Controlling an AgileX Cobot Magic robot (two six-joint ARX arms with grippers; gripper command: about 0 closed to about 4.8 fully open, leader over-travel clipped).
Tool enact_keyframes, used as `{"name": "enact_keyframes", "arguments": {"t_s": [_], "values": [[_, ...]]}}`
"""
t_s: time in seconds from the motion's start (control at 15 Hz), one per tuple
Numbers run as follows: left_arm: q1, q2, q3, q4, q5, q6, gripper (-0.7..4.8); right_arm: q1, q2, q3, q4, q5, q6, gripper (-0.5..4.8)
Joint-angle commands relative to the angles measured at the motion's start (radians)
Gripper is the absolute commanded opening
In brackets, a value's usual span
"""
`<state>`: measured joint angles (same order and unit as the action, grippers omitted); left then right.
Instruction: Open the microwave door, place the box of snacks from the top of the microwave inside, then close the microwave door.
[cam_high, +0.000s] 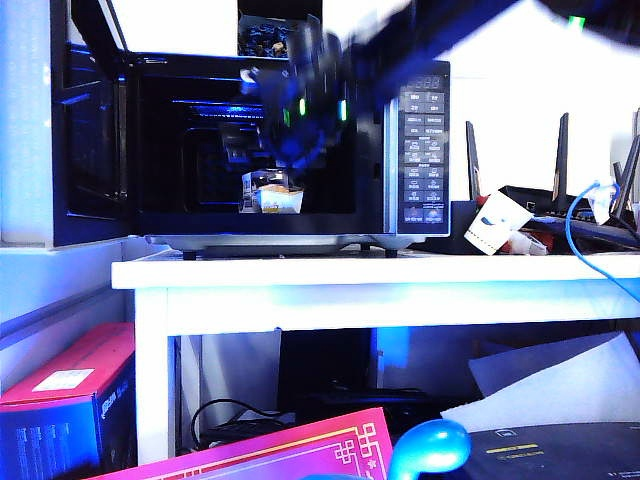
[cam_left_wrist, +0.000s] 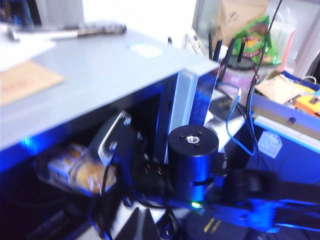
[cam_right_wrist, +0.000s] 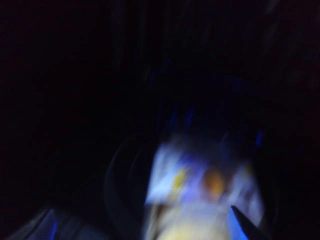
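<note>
Inside the cavity of the large black-fronted microwave (cam_high: 300, 140), just below the right gripper (cam_high: 290, 160), the small clear plastic box of snacks (cam_high: 275, 197) with pale yellow contents sits on the dark floor, and the right gripper's jaws stand spread and released. The glossy black glass microwave door (cam_high: 90, 140) hangs swung wide beyond it. The left gripper is closed and empty. A straight withdrawal seems best, since the light, smooth box would slide at a brush.

Premises present as a cluttered robotics lab or office test corner, not a kitchen. A microwave (cam_high: 300, 150) stands on a plain white table (cam_high: 380, 272) beside antenna-bearing routers (cam_high: 560, 200) and loose blue cable (cam_high: 580, 240). Cardboard boxes (cam_high: 65, 400) and papers are stored beneath the table.
</note>
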<state>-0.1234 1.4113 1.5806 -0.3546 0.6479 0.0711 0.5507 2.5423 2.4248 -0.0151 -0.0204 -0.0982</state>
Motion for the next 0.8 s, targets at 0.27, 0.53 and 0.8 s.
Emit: {"name": "enact_keyframes", "arguments": {"t_s": [0.27, 0.53, 0.8], "values": [[0.000, -0.005, 0.006, 0.050, 0.007, -0.001, -0.05, -0.003, -0.175, 0.010, -0.497, 0.003, -0.006, 1.63], [0.000, -0.005, 0.006, 0.057, 0.007, -0.002, -0.05, -0.005, -0.163, 0.008, -0.580, 0.000, -0.006, 0.12], [0.000, -0.005, 0.006, 0.056, 0.007, -0.004, -0.05, -0.005, -0.130, 0.008, -0.539, -0.001, -0.006, -0.04]]}}
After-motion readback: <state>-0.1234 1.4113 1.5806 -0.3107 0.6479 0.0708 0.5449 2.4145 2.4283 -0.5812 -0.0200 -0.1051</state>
